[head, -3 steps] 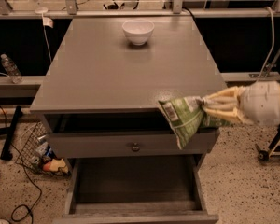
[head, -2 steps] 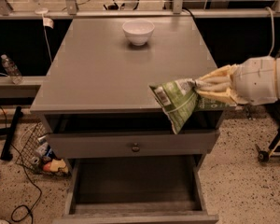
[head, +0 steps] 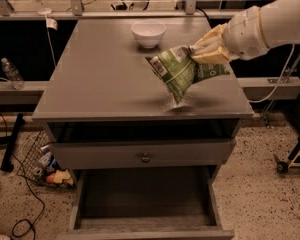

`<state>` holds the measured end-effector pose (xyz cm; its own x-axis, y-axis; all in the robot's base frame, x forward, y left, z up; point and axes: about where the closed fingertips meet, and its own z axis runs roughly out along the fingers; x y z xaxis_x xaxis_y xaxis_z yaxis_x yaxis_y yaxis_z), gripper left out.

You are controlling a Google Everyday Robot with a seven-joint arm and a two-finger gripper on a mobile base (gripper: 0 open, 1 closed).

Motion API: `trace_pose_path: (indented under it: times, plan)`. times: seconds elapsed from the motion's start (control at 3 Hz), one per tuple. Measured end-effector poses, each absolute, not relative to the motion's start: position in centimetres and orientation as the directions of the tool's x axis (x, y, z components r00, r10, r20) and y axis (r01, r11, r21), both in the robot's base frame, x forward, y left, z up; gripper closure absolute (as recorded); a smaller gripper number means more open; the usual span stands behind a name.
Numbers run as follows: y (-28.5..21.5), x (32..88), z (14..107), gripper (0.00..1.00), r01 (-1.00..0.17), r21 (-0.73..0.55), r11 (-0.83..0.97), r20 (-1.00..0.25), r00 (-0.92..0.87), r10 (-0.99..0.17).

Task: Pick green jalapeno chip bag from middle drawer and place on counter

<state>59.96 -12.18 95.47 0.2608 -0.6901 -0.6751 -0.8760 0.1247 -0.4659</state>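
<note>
The green jalapeno chip bag (head: 182, 70) hangs tilted from my gripper (head: 200, 50), which is shut on its upper right corner. The bag's lower tip is just at or just above the counter (head: 105, 79), right of the middle; I cannot tell whether it touches. My white arm reaches in from the upper right. The middle drawer (head: 145, 224) is pulled wide open below, its grey floor bare.
A white bowl (head: 148, 33) stands at the back of the counter. A shallower drawer front with a round knob (head: 145, 158) sits slightly open above the middle drawer. A wire basket of clutter (head: 47, 166) and cables lie on the floor at the left.
My gripper has carried the bag up from the counter's front right edge and inward, over the counter top.
</note>
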Motion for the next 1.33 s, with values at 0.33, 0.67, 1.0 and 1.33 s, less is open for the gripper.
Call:
trace_pose_path:
  times: [0.33, 0.67, 1.0, 1.33]
  plan:
    - [-10.46, 60.83, 96.76, 0.82, -0.871, -0.480, 0.109, -0.675, 0.286, -0.680]
    - [-10.36, 60.73, 96.52, 0.51, -0.873, -0.476, 0.106, -0.675, 0.286, -0.680]
    - [-10.20, 60.71, 96.45, 0.28, -0.874, -0.475, 0.104, -0.676, 0.287, -0.679]
    - [-9.99, 60.70, 96.38, 0.05, -0.875, -0.474, 0.101, -0.676, 0.289, -0.678]
